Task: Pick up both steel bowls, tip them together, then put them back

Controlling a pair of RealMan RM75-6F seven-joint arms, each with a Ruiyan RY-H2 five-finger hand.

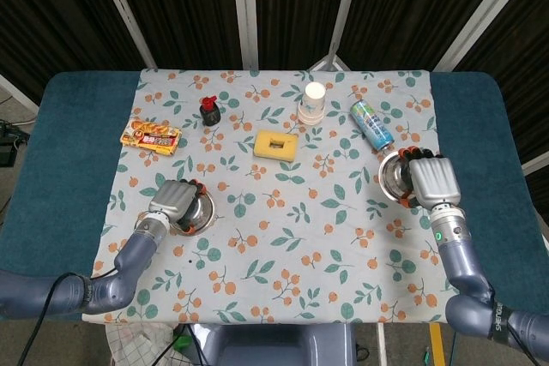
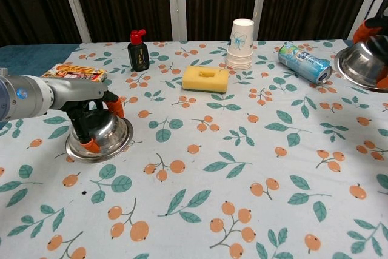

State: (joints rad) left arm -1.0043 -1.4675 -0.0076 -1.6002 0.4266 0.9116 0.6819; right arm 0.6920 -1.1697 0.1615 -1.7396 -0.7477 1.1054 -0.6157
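Note:
My left hand (image 1: 174, 199) grips a steel bowl (image 1: 197, 211) at the table's left front; the chest view shows that left hand (image 2: 91, 113) over this bowl (image 2: 104, 134), fingers on its rim, the bowl low on the cloth and slightly tilted. My right hand (image 1: 431, 178) holds the second steel bowl (image 1: 393, 177) at the right side. In the chest view only orange fingertips of the right hand (image 2: 370, 28) show at the frame edge around that bowl (image 2: 361, 63), which is tilted and seems lifted.
On the flowered cloth (image 1: 283, 237) stand a yellow sponge (image 1: 276, 143), stacked paper cups (image 1: 312, 103), a lying blue can (image 1: 372, 124), a dark bottle with a red cap (image 1: 209, 111) and a snack packet (image 1: 151, 136).

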